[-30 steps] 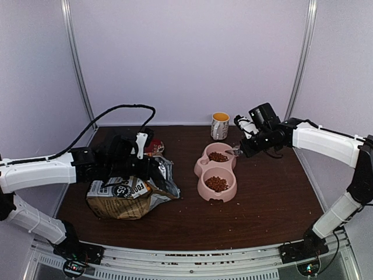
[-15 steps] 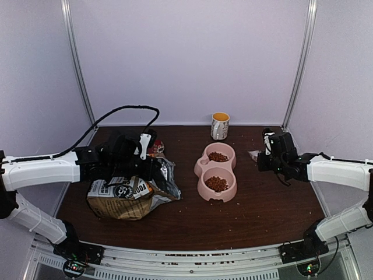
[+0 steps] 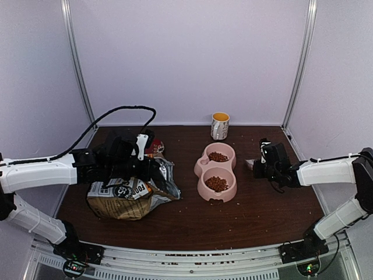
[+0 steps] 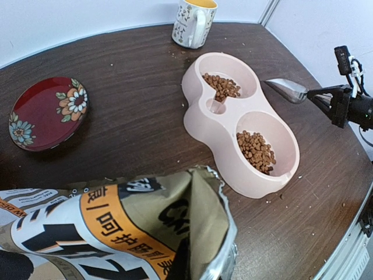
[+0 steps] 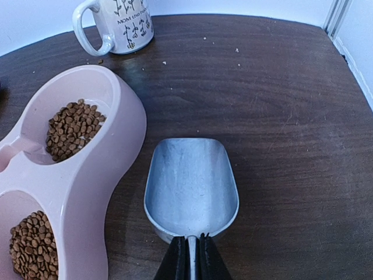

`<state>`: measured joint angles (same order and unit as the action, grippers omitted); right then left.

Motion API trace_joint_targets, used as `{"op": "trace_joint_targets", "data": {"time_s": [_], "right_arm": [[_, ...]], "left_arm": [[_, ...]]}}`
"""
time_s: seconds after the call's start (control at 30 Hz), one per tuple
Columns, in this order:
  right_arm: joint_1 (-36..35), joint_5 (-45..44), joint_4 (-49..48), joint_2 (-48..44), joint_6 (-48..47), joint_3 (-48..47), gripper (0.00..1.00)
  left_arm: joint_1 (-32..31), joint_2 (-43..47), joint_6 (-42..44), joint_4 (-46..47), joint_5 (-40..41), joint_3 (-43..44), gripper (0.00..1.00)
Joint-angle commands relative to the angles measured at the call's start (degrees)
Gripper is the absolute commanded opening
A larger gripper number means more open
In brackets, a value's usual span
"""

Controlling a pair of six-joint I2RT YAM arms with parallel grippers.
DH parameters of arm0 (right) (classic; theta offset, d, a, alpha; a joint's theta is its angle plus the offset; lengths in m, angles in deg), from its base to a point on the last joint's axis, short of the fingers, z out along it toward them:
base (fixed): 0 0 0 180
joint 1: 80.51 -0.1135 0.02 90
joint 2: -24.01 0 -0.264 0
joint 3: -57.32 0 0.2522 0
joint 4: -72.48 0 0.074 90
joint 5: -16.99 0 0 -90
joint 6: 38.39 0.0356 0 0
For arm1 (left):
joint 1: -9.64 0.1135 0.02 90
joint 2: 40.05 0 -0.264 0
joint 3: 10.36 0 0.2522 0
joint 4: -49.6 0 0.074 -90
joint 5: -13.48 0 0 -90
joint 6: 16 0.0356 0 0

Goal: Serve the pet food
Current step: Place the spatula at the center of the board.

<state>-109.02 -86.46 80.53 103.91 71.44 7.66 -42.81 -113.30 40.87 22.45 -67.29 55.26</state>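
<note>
Your left hand point(image 3: 150, 168) is clenched on the torn-open mouth of the bag point(image 3: 125, 195), a tan paper sack with an orange band and black-and-white print that slumps on the left half of the desk point(image 3: 262, 204), its opening turned toward the middle. Your right hand point(image 5: 187, 245) is closed tight on the thin handle of a metal scoop point(image 5: 191, 186), and you can see from the right wrist view that the scoop's pan holds nothing. The scoop sits just to the right of the pink double bowl point(image 3: 201, 169), close to its far well but not touching it; you cannot tell whether its underside rests on the desk. The kibble point(image 3: 217, 184) lies in both wells of that bowl, a small brown heap in the near one and another in the far one, each covering only part of the floor. A few loose crumbs dot the wood around the bowl. Behind the bowl, near the back edge, stands a white printed mug point(image 3: 220, 125). A red saucer point(image 4: 46, 114) with painted flowers lies behind the bag, well apart from the bowl.
</note>
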Motion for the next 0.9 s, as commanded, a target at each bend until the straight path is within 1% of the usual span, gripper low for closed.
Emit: {"op": "trace_joint_targets", "data": {"time_s": [0.0,0.23,0.47,0.57,0.87], "right_arm": [[0.0,1.2,-5.4,0.5,1.0,3.2,0.08],[-0.7,1.9,-7.5,1.1,2.7,6.1,0.17],[-1.5,2.1,-8.7,1.3,4.7,8.5,0.19],[-1.5,2.5,-8.3,1.3,4.1,7.8,0.20],[-1.7,3.0,-1.5,-2.6,0.3,2.6,0.33]], "left_arm": [[0.6,1.1,-0.3,-1.0,3.0,-0.8,0.00],[0.7,1.0,0.8,0.0,3.2,-0.7,0.00],[0.7,0.2,0.8,0.1,3.0,-0.3,0.00],[0.7,0.6,0.7,-0.1,3.3,-0.5,0.00],[0.7,1.4,0.3,-0.9,3.7,-0.6,0.00]]}}
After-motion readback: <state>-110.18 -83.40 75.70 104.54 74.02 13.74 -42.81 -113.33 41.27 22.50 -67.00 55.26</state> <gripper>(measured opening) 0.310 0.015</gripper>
